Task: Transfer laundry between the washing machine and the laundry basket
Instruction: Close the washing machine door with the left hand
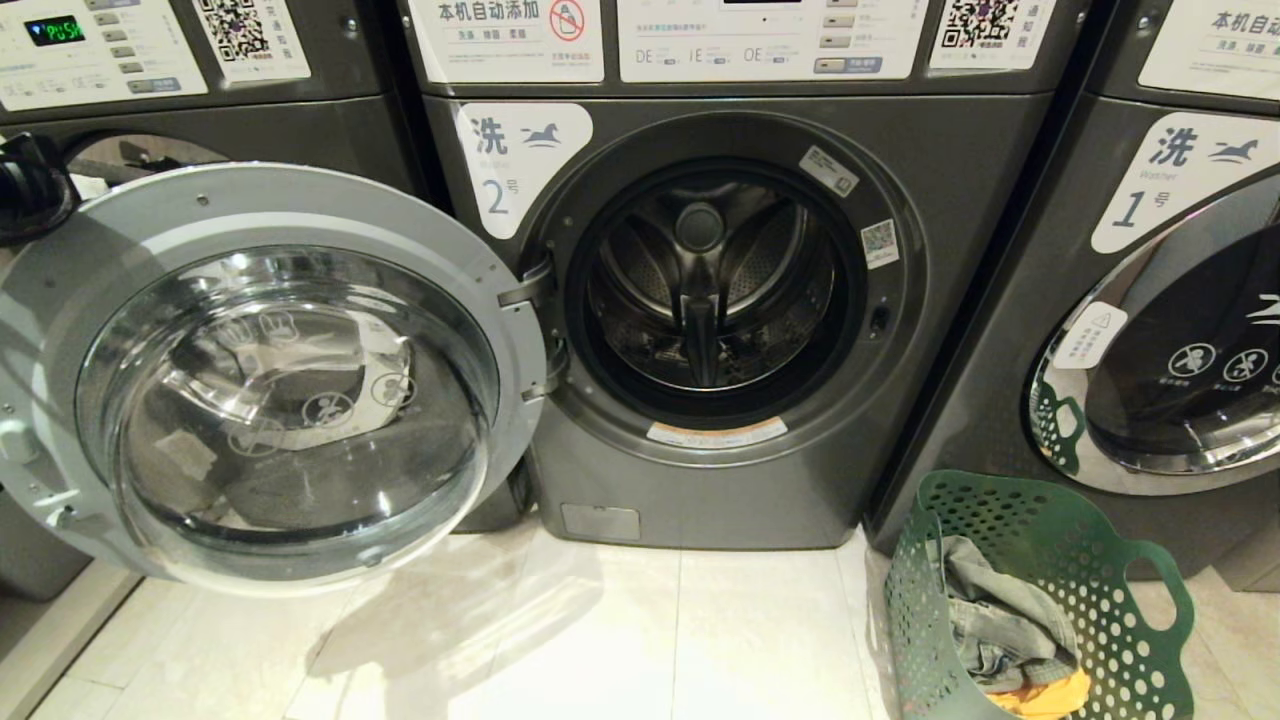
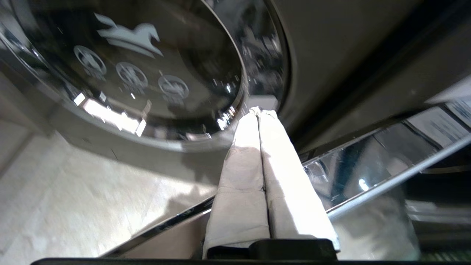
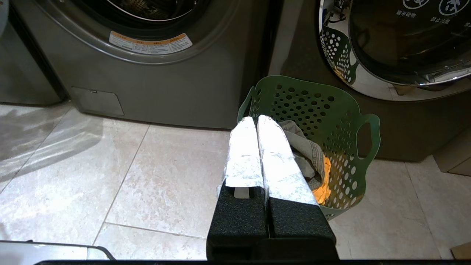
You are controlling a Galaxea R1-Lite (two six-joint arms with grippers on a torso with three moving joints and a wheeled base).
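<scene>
washers: 3, washing machine (image 1: 760, 300) door (image 1: 270, 370) open, drum bare | laundry basket (image 1: 1040, 600) at 4 o'clock: 2 laundry (image 1: 1000, 620) pieces visible | left claw (image 2: 259, 112) shut, empty | right claw (image 3: 255, 119) shut, empty

My head cam faces washing machine (image 1: 740, 300) down-forward; right wrist cam low, sharing laundry basket (image 3: 331, 110); left wrist cam close by open washer door (image 2: 128, 66).
</scene>
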